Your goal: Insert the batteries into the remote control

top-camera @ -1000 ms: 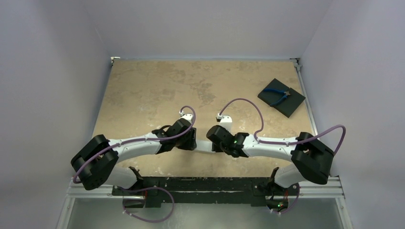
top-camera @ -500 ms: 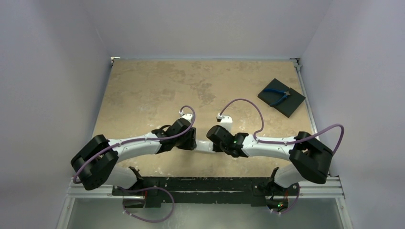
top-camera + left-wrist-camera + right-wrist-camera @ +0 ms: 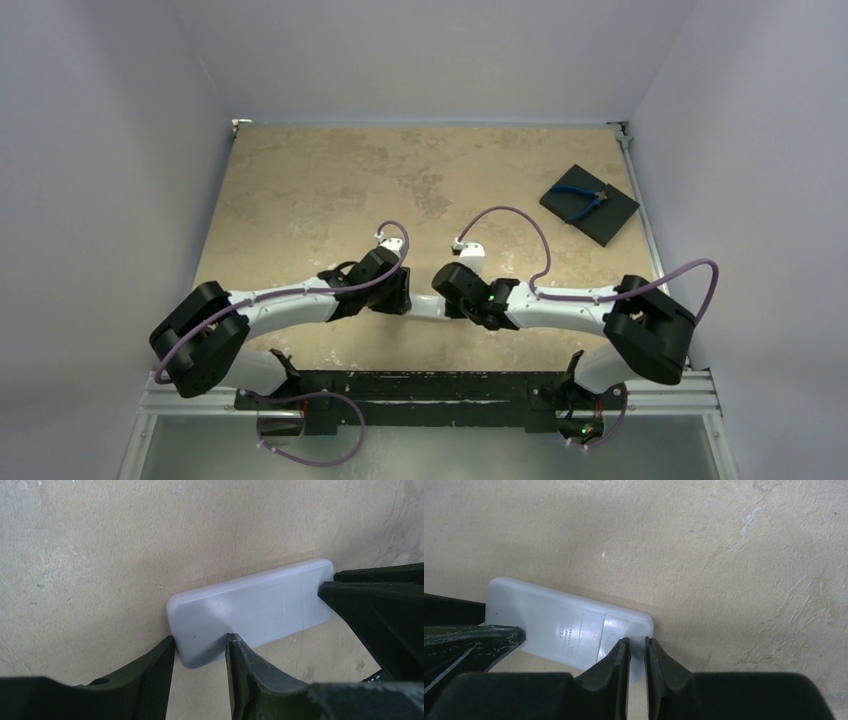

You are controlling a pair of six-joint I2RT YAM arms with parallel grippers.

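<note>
At the remote control's [image 3: 250, 614] ends, both jaws.

Even soft light; faint shadows; near end effectors blurred.

remote control [image 3: 252, 612] between both claws (mid-table) | pliers [image 3: 583, 199] on pad [image 3: 612, 222]

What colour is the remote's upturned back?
Plain white remote control, with a faint moulded label; the right wrist view shows it best.
</note>
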